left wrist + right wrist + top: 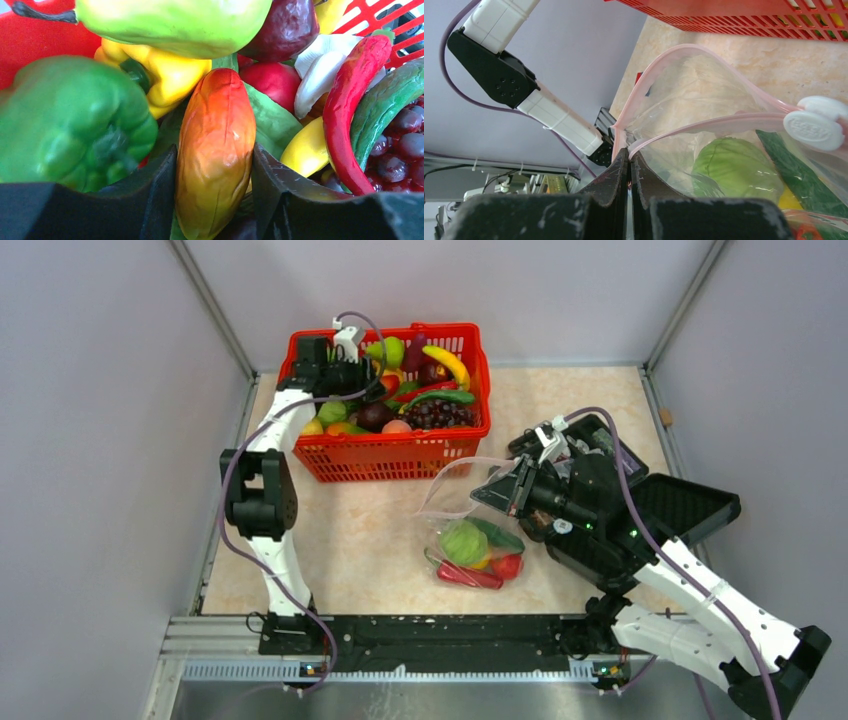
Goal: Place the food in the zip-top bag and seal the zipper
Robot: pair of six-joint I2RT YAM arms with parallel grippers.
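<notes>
The zip-top bag (pixel 455 502) lies on the table and holds a green cabbage (pixel 463 542), cucumber (pixel 498 534), red tomato (pixel 508 566) and red chili (pixel 468 576). My right gripper (pixel 492 490) is shut on the bag's pink zipper (pixel 704 127) at one end of the mouth (pixel 629 156) and holds the mouth open. The white slider (pixel 815 129) sits further along the strip. My left gripper (pixel 355 375) is down in the red basket (pixel 400 455), closing on an orange mango-like fruit (pixel 215 110) between its fingers (pixel 160 175).
The basket holds more food: green pepper (pixel 70 120), yellow pepper (pixel 165 75), pear (pixel 170 20), red chili (pixel 350 100), cucumber (pixel 385 105), grapes (pixel 405 145). A black hinged case (pixel 680 505) lies open to the right of the bag, under the right arm.
</notes>
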